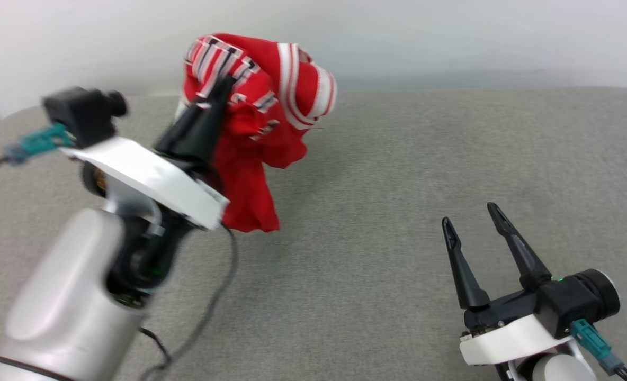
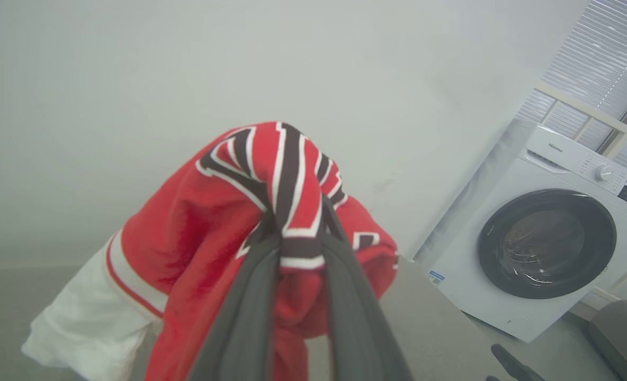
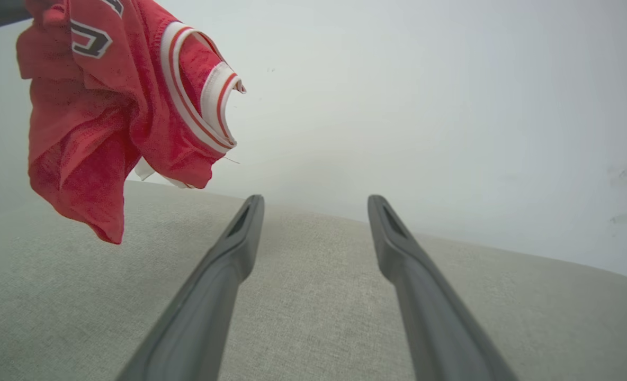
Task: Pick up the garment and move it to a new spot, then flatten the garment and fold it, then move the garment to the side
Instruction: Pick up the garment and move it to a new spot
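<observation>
While the left gripper [image 1: 221,87] pinches the bunched garment [image 1: 250,159] and holds it up over the grey fabric surface [image 1: 398,159], the head view shows the right gripper [image 1: 469,216] low on the right, fingers spread wide with nothing between them.

From the left wrist, the two fingers clamp a fold of red cloth with black, white-edged lettering. A white sleeve [image 2: 75,328] droops at lower left, and a washing machine [image 2: 546,248] stands to the right.

From the right wrist, the splayed fingers point across the surface, with the garment hanging at upper left.
</observation>
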Controlling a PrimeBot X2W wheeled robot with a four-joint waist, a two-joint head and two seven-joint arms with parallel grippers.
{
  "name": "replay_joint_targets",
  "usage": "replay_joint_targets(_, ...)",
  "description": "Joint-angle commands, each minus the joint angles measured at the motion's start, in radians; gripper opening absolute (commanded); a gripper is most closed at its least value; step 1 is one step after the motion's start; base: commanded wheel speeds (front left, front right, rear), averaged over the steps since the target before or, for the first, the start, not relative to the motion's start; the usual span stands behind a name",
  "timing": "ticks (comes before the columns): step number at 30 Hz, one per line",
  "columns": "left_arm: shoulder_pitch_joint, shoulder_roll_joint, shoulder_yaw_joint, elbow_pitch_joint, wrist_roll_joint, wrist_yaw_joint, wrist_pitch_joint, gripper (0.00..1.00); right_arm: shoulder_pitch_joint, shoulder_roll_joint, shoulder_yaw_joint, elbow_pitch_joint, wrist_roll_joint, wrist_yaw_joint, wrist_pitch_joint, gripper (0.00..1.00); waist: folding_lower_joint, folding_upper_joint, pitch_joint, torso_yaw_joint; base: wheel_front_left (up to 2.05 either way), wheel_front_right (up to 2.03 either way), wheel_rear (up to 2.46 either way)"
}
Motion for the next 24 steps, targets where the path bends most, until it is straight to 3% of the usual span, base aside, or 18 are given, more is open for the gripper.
replay_joint_targets(1,0.025,-0.038,-0.020,-0.003,0.021,0.020,-0.026,0.00,-0.014,0.002,-0.005,-0.009,0.001,-0.001,-0.002,1.00,0.0001,0.0000,0.006,-0.035,0.00,0.00,0.00)
replay_joint_targets(7,0.038,-0.170,-0.114,0.103,0.112,0.076,-0.113,0.00,-0.037,0.002,-0.026,-0.022,0.010,-0.001,-0.002,1.00,0.0001,0.0000,0.063,-0.102,0.00,0.00,0.00)
replay_joint_targets(13,-0.016,-0.277,-0.193,0.349,0.178,0.052,-0.177,0.00,-0.067,0.002,-0.010,-0.029,0.014,-0.001,-0.002,1.00,0.0001,0.0000,0.137,-0.148,0.00,0.00,0.00)
replay_joint_targets(19,-0.069,-0.322,-0.282,0.599,0.243,0.002,-0.176,0.00,-0.086,0.002,-0.006,-0.030,0.017,-0.001,-0.002,1.00,0.0001,0.0000,0.172,-0.167,0.00,0.00,0.00)
replay_joint_targets(20,-0.074,-0.327,-0.297,0.638,0.258,-0.005,-0.176,0.07,-0.086,0.002,-0.006,-0.029,0.017,-0.001,-0.002,1.00,0.0001,0.0000,0.174,-0.167,0.00,0.00,0.00)
replay_joint_targets(22,-0.084,-0.342,-0.320,0.696,0.273,-0.022,-0.187,0.47,-0.083,0.002,-0.007,-0.025,0.016,-0.001,-0.002,1.00,0.0001,0.0000,0.172,-0.163,0.00,0.00,0.00)
replay_joint_targets(23,-0.089,-0.350,-0.325,0.719,0.277,-0.032,-0.196,0.95,-0.081,0.002,-0.007,-0.023,0.014,-0.001,-0.002,1.00,0.0001,0.0000,0.168,-0.159,0.00,0.00,0.00)
replay_joint_targets(24,-0.092,-0.356,-0.323,0.737,0.276,-0.040,-0.209,1.00,-0.078,0.002,-0.009,-0.020,0.012,-0.001,-0.002,1.00,0.0001,0.0000,0.163,-0.154,0.00,0.00,0.00)
